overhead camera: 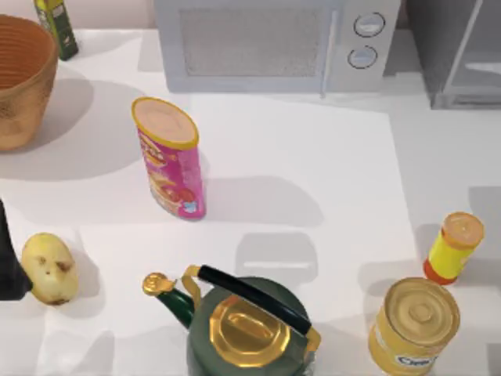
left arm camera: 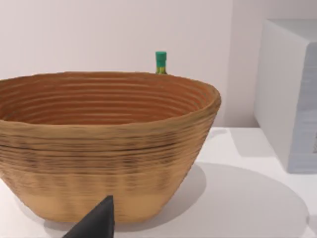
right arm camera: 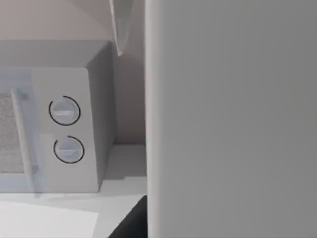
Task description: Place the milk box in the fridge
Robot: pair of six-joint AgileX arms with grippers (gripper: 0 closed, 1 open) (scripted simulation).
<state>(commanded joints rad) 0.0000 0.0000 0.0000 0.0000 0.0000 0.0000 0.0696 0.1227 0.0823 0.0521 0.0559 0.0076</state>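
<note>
Beside microwave [overhead camera: 258,47], fridge [overhead camera: 458,51].

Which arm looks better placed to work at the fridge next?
Probably the right: its wrist camera shows a plain pale surface up close, beside the microwave. The left end effector sits by the basket, at the opposite side.

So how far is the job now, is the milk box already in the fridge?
Done: hard to say from these views. The right gripper is close against a plain pale surface, beside the microwave. In hand: I cannot tell which step. I cannot tell whether the milk box is inside. Left: put the milk box in the fridge, if that is still to do, and pull the arm back. The left gripper is parked by the basket.
</note>
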